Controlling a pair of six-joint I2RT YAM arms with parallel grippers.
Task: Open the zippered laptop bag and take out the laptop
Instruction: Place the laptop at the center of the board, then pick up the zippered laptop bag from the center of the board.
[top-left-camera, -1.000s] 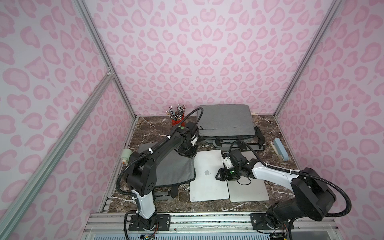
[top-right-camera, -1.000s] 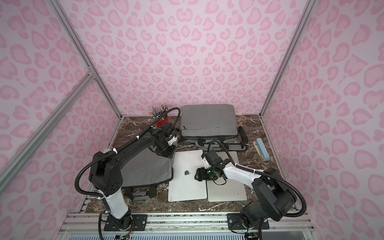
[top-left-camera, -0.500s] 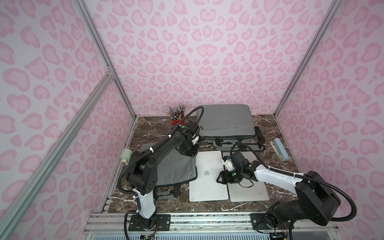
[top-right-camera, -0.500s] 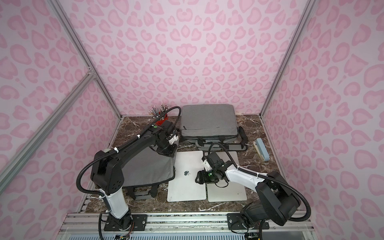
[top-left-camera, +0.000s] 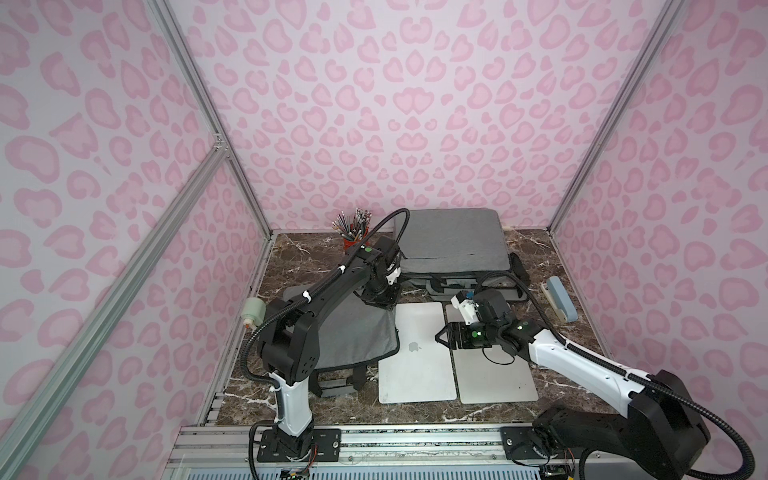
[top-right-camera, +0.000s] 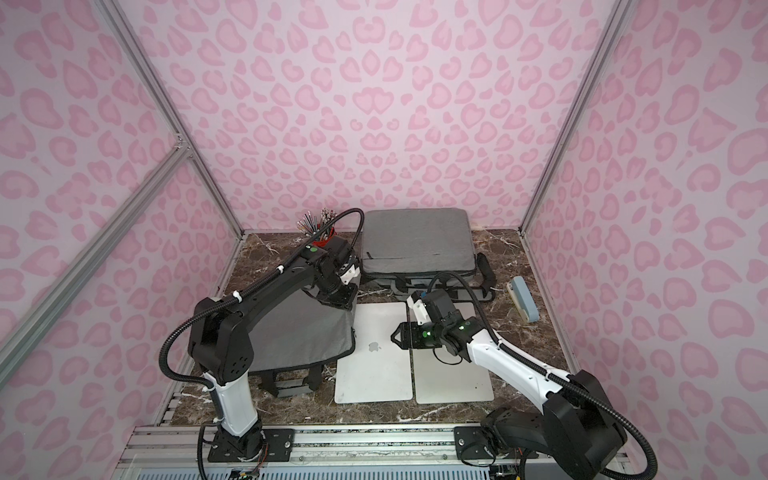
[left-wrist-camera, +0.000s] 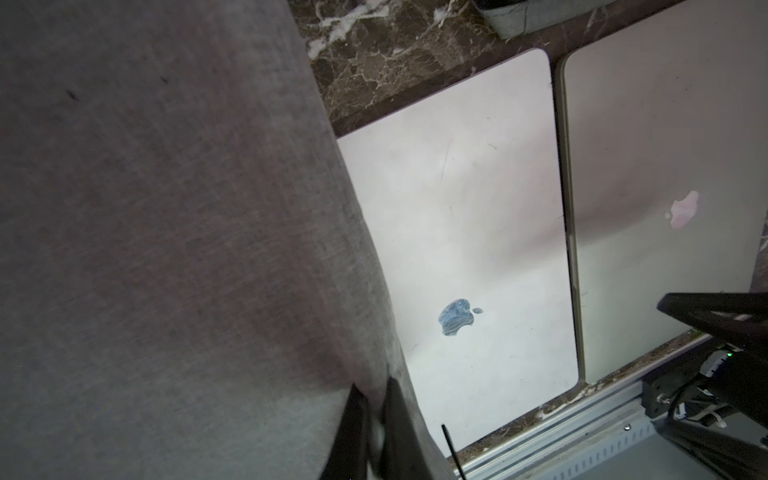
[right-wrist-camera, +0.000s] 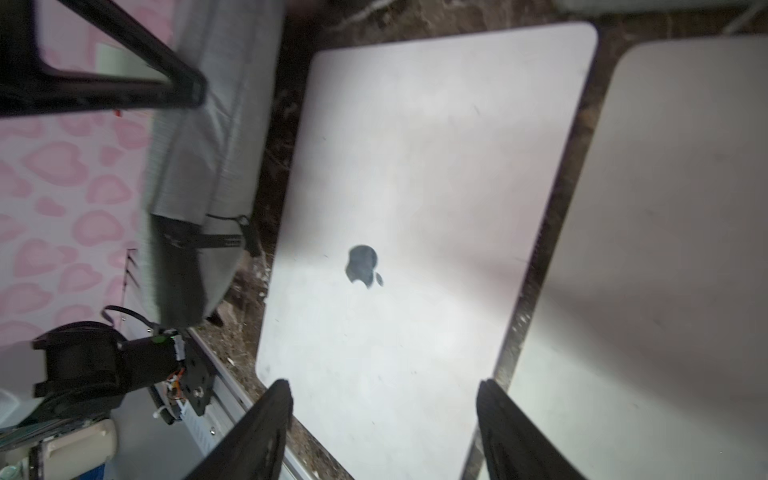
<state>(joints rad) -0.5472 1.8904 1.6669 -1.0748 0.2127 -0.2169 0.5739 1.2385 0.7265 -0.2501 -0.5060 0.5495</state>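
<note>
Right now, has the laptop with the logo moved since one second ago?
No. The logo laptop keeps its place beside the plain laptop, with the same narrow gap, in both top views.

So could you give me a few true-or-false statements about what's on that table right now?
1. Two silver laptops lie side by side on the marble table. True.
2. The right gripper clamps a laptop. False: its fingers stand open above the laptops, holding nothing.
3. The left gripper is shut on the near grey laptop bag. True.
4. Only one grey bag is present. False: a second grey laptop bag lies at the back.
5. The red pencil cup is tipped over. False: it stands upright.
</note>
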